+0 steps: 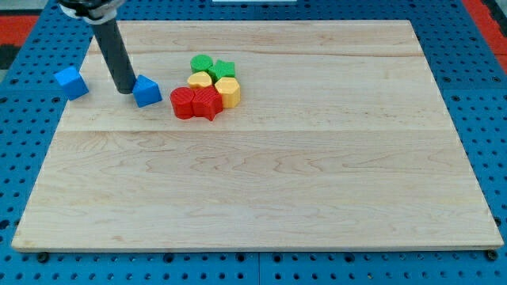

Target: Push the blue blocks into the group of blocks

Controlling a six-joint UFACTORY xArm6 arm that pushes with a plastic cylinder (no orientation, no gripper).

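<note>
My tip (126,90) rests on the board at the view's upper left, touching or nearly touching the left side of a blue block (146,92). A second blue block (72,82) sits further left, at the board's left edge. The group lies to the right of the tip: a red round block (182,103) and a red star-like block (207,104) in front, a yellow block (200,81) and a yellow hexagonal block (228,91) behind them, and a green round block (201,63) and a green star block (223,69) at the back.
The wooden board (261,182) lies on a blue pegboard table (24,142). The rod runs up from the tip to the arm's head (89,8) at the view's top left.
</note>
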